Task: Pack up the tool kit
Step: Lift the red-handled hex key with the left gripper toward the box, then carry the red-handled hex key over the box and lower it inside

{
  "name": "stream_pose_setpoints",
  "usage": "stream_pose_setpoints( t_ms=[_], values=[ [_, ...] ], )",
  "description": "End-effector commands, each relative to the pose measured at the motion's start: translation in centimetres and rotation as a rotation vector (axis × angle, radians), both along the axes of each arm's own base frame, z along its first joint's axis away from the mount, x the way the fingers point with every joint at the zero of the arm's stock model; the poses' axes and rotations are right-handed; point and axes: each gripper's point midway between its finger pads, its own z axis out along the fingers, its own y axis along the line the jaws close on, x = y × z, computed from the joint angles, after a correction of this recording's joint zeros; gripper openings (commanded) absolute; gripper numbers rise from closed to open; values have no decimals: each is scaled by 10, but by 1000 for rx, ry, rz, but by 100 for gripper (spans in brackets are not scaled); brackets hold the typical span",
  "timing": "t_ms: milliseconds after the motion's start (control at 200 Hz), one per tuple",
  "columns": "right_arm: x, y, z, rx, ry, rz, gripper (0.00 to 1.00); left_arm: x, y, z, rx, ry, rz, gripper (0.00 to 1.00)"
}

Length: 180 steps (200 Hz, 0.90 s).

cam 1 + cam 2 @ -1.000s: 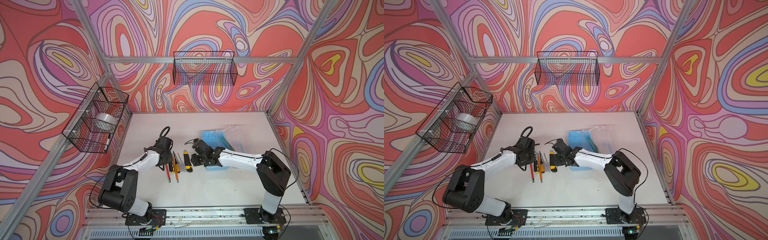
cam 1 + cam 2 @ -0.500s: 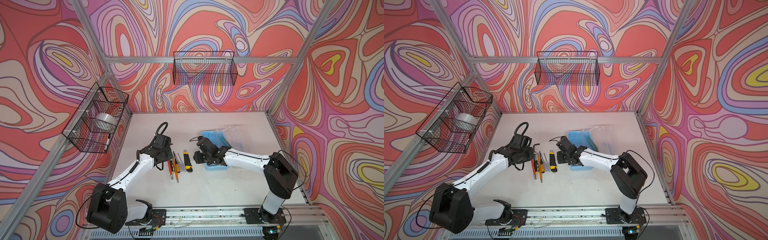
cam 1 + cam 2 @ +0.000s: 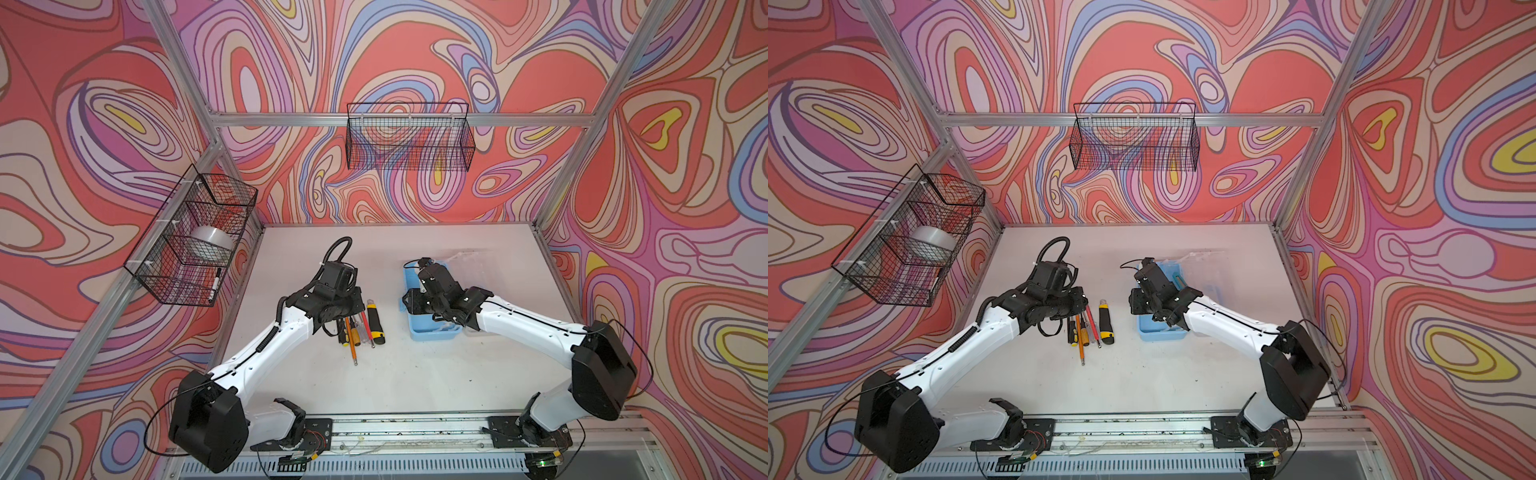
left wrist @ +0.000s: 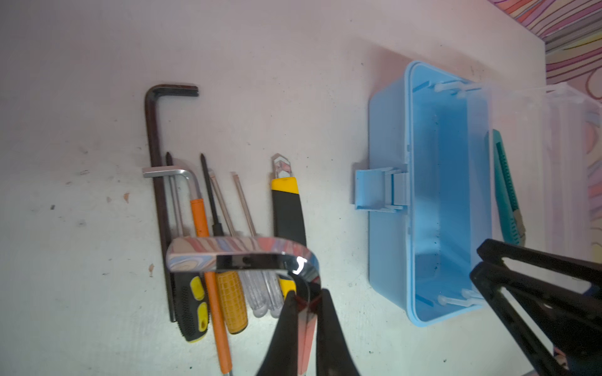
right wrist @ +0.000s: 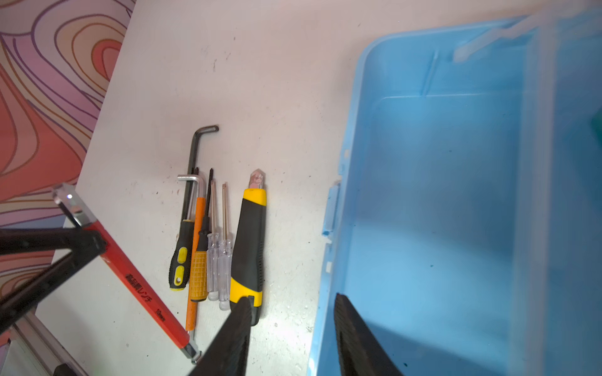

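Observation:
The tool kit's light-blue box (image 3: 432, 334) (image 4: 387, 162) (image 5: 423, 195) lies open, its clear lid (image 4: 570, 162) folded back with a teal utility knife (image 4: 508, 188) on it. My left gripper (image 4: 308, 294) (image 5: 81, 241) is shut on a red-sleeved chrome hex key (image 4: 241, 257) (image 5: 130, 280), held above the row of tools. On the table lie a yellow-black utility knife (image 3: 376, 326) (image 4: 288, 208), several screwdrivers (image 4: 228, 293) and a black hex key (image 4: 153, 146). My right gripper (image 5: 293, 312) (image 3: 411, 305) is open over the box's latch-side wall, with nothing held.
A black wire basket (image 3: 409, 137) hangs on the back wall. Another basket (image 3: 191, 241) on the left wall holds a tape roll (image 3: 210, 241) and a marker. The white table (image 3: 415, 382) ends at the metal rail in front.
My left arm has stretched out and its gripper has shifted slightly back, still holding the red hex key. My right gripper has moved right from the tools to the box's edge.

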Motion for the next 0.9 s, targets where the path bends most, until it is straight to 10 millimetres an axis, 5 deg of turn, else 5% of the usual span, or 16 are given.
stream_pose_setpoints(
  t_ms=[0,481,636,896],
  values=[
    [2,-25,6,-23,-23,-49,44,14,-40,34,-149,-71,-49,0],
    [5,-58,24,-26,-72,-117,44,38,-121,89,-343,-153,-204,0],
    [5,-67,27,-32,-83,-137,44,45,-141,86,-279,-171,-237,0],
    [2,-86,38,-46,-117,-178,45,61,-161,36,-200,-99,-241,0]
  ],
)
